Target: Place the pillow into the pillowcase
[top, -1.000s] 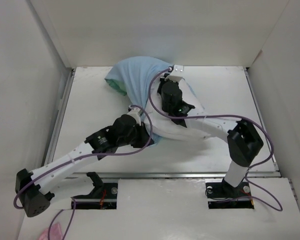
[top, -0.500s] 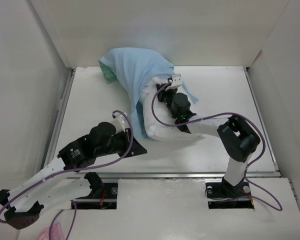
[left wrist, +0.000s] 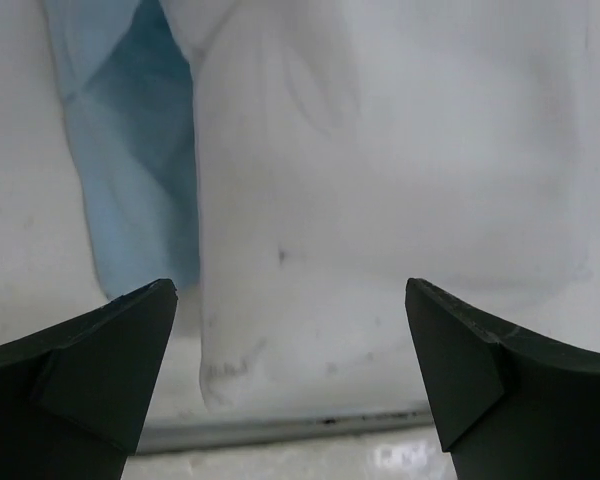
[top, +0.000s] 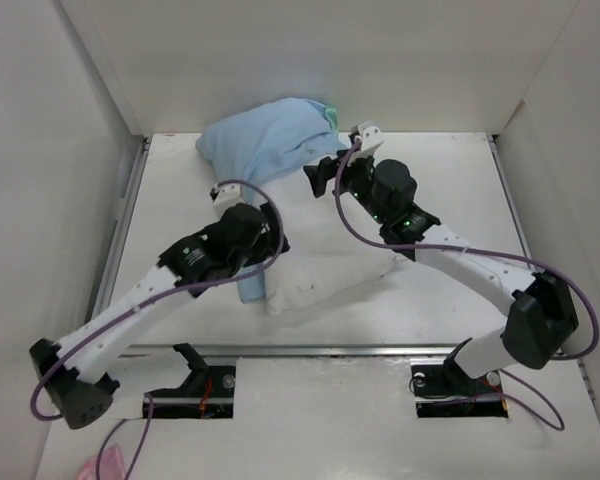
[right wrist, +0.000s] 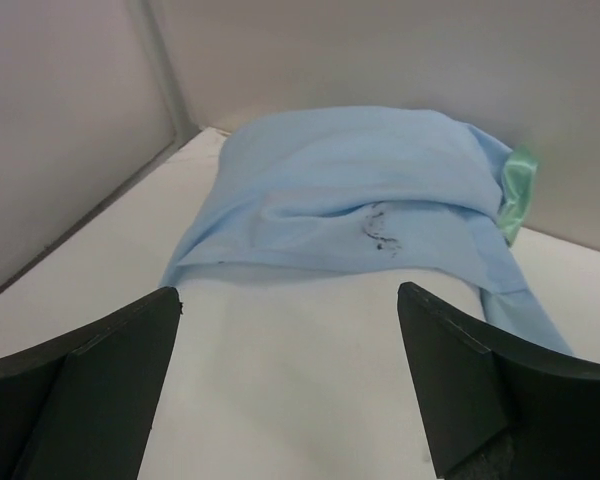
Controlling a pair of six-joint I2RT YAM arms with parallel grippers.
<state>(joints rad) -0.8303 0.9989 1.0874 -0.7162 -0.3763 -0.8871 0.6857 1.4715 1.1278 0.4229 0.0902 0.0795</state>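
The white pillow (top: 325,272) lies slanted across the middle of the table, with its far end inside the pale blue pillowcase (top: 265,140). A narrow blue flap (top: 250,285) trails along the pillow's left side. A bit of green satin (right wrist: 521,190) shows at the pillowcase's far right. My left gripper (top: 267,238) hangs open over the pillow's left part, holding nothing. In its wrist view the pillow (left wrist: 380,180) and the blue flap (left wrist: 130,150) lie below the left gripper (left wrist: 290,290). My right gripper (top: 325,178) stands open above the pillow (right wrist: 300,380), facing the pillowcase (right wrist: 350,190).
White walls (top: 90,150) close in the table on the left, back and right. The table's front edge (left wrist: 280,430) runs just beyond the pillow's near corner. A pink cloth (top: 105,465) lies off the table at the bottom left.
Both grippers have opened and let go of the cloth. The pillowcase has dropped from its raised drape onto the pillow's far end. The right arm has risen a little; the left came back over the pillow.
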